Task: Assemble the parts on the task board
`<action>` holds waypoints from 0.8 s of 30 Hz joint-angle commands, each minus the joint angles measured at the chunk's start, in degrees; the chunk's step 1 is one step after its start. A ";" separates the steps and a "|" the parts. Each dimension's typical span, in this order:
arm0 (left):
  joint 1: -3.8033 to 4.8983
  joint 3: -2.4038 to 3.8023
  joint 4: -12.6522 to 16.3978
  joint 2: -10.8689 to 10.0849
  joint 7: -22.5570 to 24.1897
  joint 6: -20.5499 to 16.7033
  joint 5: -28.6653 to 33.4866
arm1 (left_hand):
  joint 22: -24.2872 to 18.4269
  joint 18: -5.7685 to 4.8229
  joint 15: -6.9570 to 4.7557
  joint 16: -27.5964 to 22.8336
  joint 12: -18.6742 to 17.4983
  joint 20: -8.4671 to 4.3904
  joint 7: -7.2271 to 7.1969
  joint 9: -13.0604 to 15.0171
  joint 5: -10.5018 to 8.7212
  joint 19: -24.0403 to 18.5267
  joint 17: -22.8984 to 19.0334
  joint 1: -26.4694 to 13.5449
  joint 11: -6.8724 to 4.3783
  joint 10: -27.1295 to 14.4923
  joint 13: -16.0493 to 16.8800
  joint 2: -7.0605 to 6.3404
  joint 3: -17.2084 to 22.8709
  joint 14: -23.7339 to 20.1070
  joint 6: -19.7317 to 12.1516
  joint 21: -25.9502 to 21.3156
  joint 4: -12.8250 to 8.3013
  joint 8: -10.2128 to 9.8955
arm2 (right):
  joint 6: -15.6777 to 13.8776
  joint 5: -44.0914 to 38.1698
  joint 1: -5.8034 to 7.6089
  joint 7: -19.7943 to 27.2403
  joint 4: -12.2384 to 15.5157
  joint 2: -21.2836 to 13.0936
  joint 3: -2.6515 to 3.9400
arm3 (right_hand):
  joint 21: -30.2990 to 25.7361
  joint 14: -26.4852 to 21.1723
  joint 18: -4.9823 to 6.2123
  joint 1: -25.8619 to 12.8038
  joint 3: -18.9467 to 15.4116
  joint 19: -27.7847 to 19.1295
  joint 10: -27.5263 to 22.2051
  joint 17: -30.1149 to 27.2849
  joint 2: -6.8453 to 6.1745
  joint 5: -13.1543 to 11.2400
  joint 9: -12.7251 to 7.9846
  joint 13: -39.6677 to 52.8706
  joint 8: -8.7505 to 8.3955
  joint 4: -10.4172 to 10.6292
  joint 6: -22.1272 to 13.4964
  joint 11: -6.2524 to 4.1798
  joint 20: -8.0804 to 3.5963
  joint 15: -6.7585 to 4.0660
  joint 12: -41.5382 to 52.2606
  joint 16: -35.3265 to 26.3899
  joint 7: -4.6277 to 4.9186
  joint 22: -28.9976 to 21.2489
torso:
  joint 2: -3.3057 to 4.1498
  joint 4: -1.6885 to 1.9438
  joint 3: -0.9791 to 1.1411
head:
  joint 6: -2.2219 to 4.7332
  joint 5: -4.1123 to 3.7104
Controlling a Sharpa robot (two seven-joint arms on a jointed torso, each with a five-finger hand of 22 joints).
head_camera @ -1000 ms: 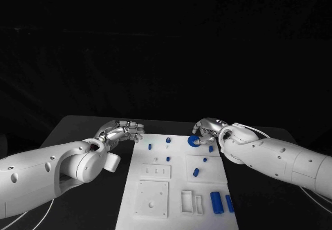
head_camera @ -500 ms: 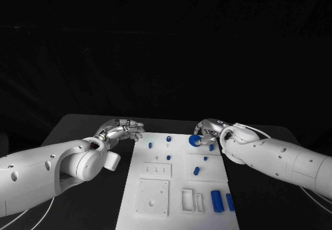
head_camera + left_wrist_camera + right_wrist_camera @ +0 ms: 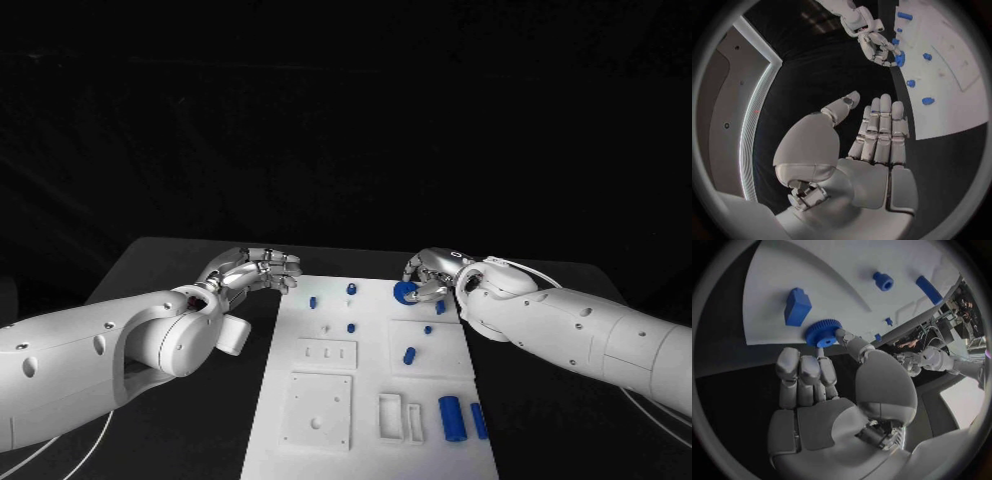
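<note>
— Where is the gear?
— My right hand (image 3: pixel 433 272) pinches the blue gear (image 3: pixel 405 292) between thumb and fingertips, over the far right corner of the task board (image 3: pixel 325 420).
— And your other hand?
— My left hand (image 3: pixel 257 272) holds nothing, fingers extended side by side, above the bench (image 3: pixel 152 265) just beside the board's left edge.

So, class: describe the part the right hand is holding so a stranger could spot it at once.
Find the white task board mid-table, then its far right corner, where the right hand reaches in. Pinched in its fingertips is a blue gear: round and toothed, unlike the plain pegs and blocks nearby.
</note>
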 commanded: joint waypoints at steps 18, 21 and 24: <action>0.08 0.04 -0.05 -0.01 0.20 0.86 -0.14 | -0.09 1.06 0.20 -0.30 -0.41 0.01 -0.02 0.11 -0.23 -0.60 0.12 -0.11 0.19 0.22 -0.12 -0.36 0.09 0.26 -0.02 0.23 -0.10 -0.44 | 3.20 -2.58 -1.23 0.53 0.42 -0.80 -0.22 | 1.19 0.24 6.80 0.96 1.95 -0.96 -1.18 1.49 -0.66 12.60 -0.40 5.65 -0.26 -2.29 -0.53 0.03 0.18 -0.12 -0.79 -1.14 0.02 1.04 | 0.00 -0.05 0.07 | -0.32 -0.02; 0.08 0.04 -0.06 -0.06 0.19 0.81 -0.14 | -0.09 1.06 0.20 -0.31 -0.43 0.01 -0.02 0.11 -0.23 -0.61 0.12 -0.11 0.20 0.21 -0.13 -0.37 0.09 0.26 -0.03 0.23 -0.09 -0.44 | 3.50 -1.84 -1.27 0.72 0.44 -0.90 -0.22 | 1.30 0.34 6.80 0.50 1.25 -1.01 -1.31 1.83 -0.53 19.10 -0.39 5.63 -0.27 -2.45 -0.85 0.04 0.24 -0.08 -0.96 -1.40 0.00 0.98 | 0.00 -0.05 0.04 | -0.33 0.01; 0.08 0.04 -0.08 -0.07 0.17 0.78 -0.14 | -0.10 1.06 0.20 -0.32 -0.45 0.01 -0.01 0.11 -0.24 -0.61 0.13 -0.12 0.21 0.19 -0.14 -0.37 0.09 0.26 -0.04 0.23 -0.09 -0.46 | 3.73 -1.38 -1.28 0.85 0.34 -0.96 -0.22 | 1.34 0.38 6.80 0.15 0.80 -1.01 -1.53 2.01 -0.61 22.86 -0.44 5.53 -0.41 -2.38 -1.29 0.05 0.25 -0.11 -1.18 -1.54 0.04 0.95 | 0.00 -0.07 0.06 | -0.33 0.00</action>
